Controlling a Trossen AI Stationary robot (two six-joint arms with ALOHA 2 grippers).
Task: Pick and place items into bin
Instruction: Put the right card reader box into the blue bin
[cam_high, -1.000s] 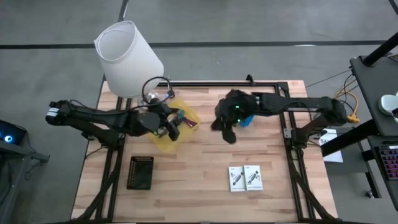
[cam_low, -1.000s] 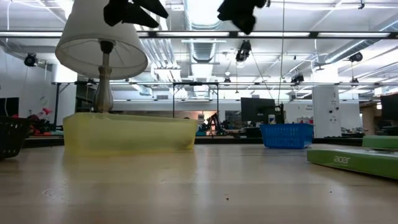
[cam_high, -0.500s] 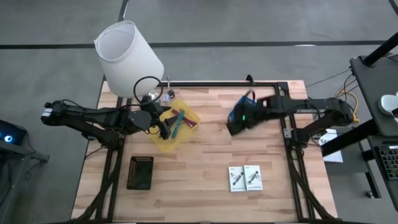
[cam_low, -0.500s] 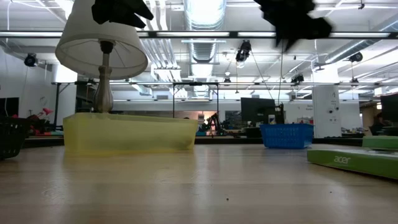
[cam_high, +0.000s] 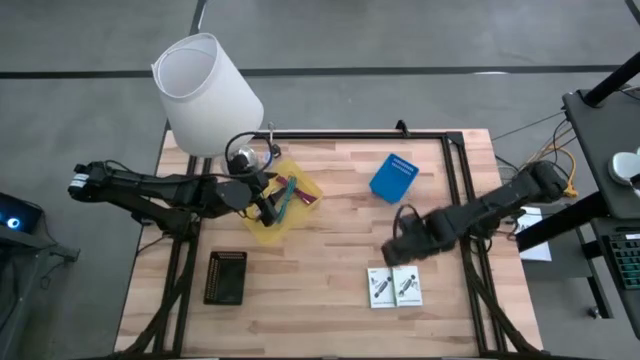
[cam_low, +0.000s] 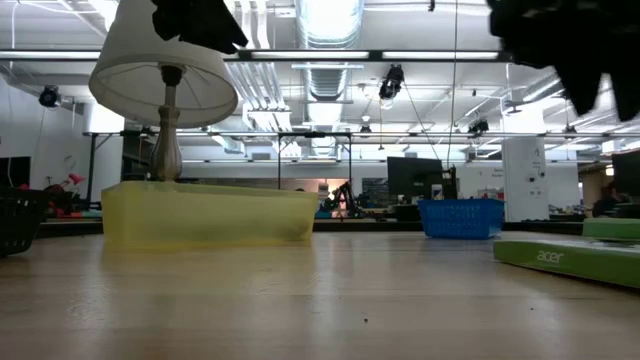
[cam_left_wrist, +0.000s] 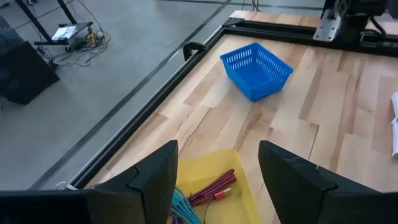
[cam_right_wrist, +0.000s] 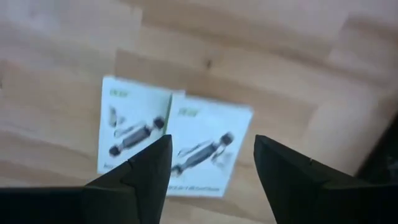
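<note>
Above the near-right part of the pale wooden table (cam_high: 330, 250), the right gripper (cam_right_wrist: 208, 177) hangs over two flat white rectangular packets (cam_high: 394, 286) lying side by side and touching, flat on the wood; its fingers stand wide apart with nothing between them. Each packet looks like thin printed cardboard: light, stiff enough to keep its shape, smooth-faced and probably slippery, with little height above the table to catch. A grip across the short width of one packet at its free outer long edge seems best, since the inner edges abut and leave no room for a finger. The shallow translucent yellow tray (cam_high: 262, 228) sits at the left of the table beside the white lamp (cam_high: 205, 95) and already holds a teal bundle of cord and a reddish-purple cord-like piece (cam_left_wrist: 208, 188). The left gripper (cam_left_wrist: 217, 171) hovers over that tray, fingers apart and empty. A small blue mesh basket (cam_high: 393, 177) stands well apart at the far right; which container serves as the bin cannot be told.
</note>
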